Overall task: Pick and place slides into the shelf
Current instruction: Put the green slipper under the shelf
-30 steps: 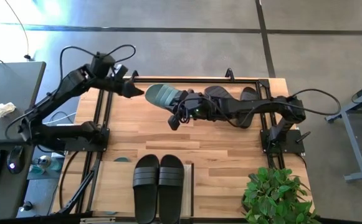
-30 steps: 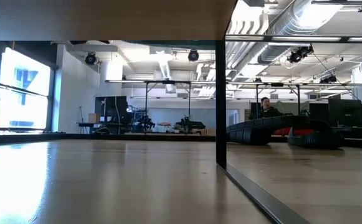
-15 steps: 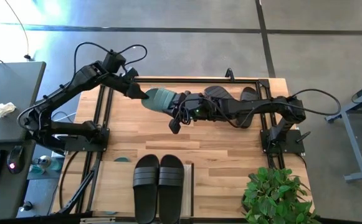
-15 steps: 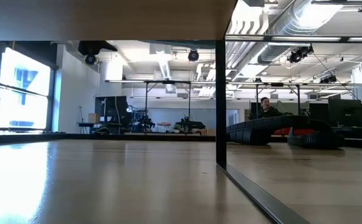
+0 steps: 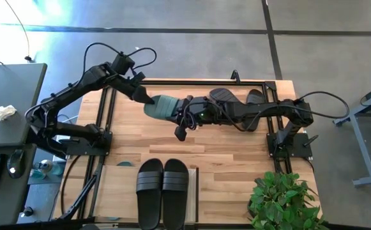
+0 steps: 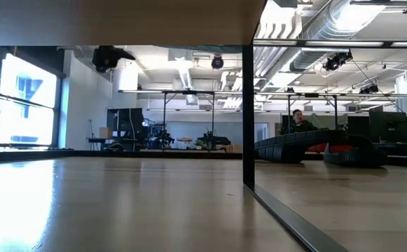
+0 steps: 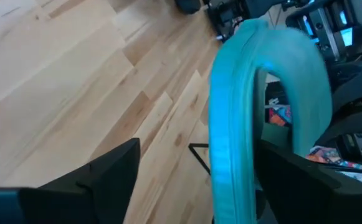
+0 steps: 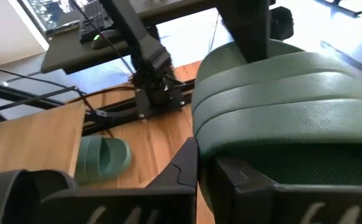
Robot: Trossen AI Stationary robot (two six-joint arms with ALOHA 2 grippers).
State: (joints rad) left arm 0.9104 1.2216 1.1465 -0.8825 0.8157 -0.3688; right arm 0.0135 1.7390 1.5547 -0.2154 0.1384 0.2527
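A sage-green slide [image 5: 165, 106] hangs above the table's far middle, with my right gripper [image 5: 184, 114] shut on the end toward the right edge. My left gripper [image 5: 148, 101] is open at the slide's other end. In the left wrist view its fingers stand on either side of the slide's sole edge [image 7: 230, 124]; I cannot tell whether they touch it. A second green slide [image 8: 103, 155] lies on the wood near the left arm's base. A black pair [image 5: 163, 191] rests soles down on the shelf [image 5: 122, 198] at the near edge. More black slides [image 5: 236, 97] lie at the far right. My right gripper pinches the green slide's end nearest the right arm [image 8: 230, 155] between its two fingers, coming nearly level from the table's right side. The slide itself covers the exact spot. The slide is lifted clear of the table, and its ribbed strap [image 8: 280, 93] faces the wrist camera.
A potted plant [image 5: 284, 201] stands at the near right corner. Dark frame rails run along the table's left, far and right sides. A shelf post [image 6: 247, 115] stands upright in the low view, with black slides [image 6: 308, 147] on the table behind it. A desk with a keyboard stands off the left edge.
My left gripper has come down and toward the right, up to the green slide's free end, tipping further downward, so that its fingers now straddle that end. My right gripper has shifted slightly and rolled a little, and the slide has shifted with it toward the near edge.
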